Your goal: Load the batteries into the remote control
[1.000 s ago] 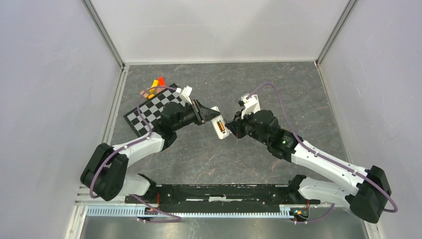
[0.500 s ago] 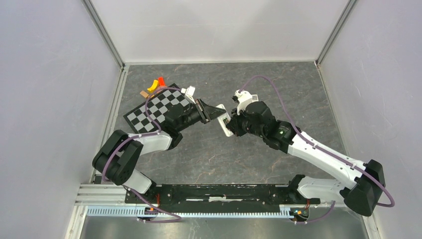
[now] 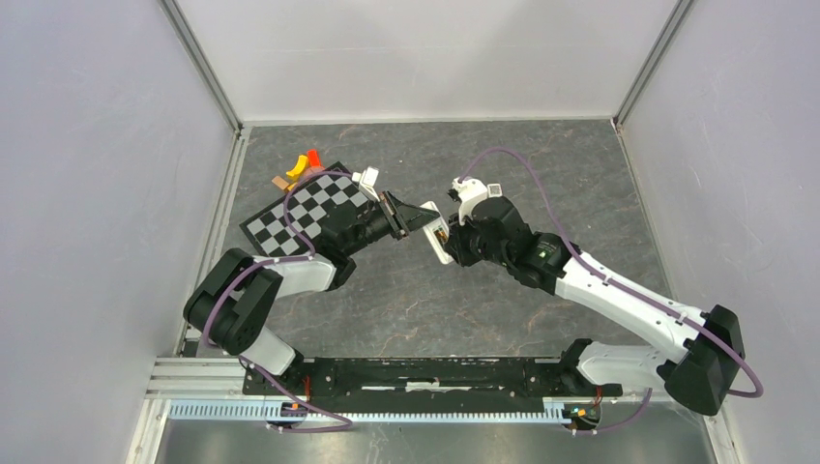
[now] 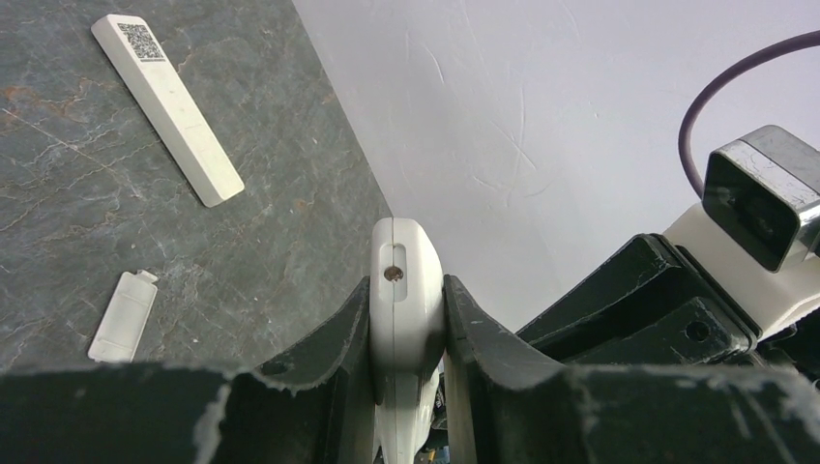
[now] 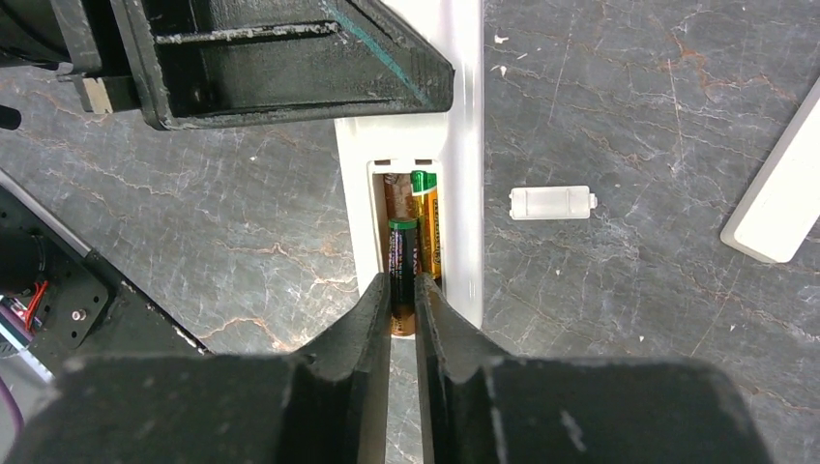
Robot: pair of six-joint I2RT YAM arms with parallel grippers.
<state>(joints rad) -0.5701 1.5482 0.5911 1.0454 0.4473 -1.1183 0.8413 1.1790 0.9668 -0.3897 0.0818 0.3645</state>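
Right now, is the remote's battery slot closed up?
No: the slot in the remote control stands open with two batteries showing, and a small white lid lies apart on the table.

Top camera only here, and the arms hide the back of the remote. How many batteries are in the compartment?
Observer: One battery lies seated in the right-hand slot of the remote control.
Operator: And the other one?
Observer: The second battery is beneath the right end effector. It lies along the left slot, with its tip short of the slot's far end.
Operator: Where did the cover end up?
Observer: The battery cover lies flat on the table, just to the right of the remote and clear of both arms.
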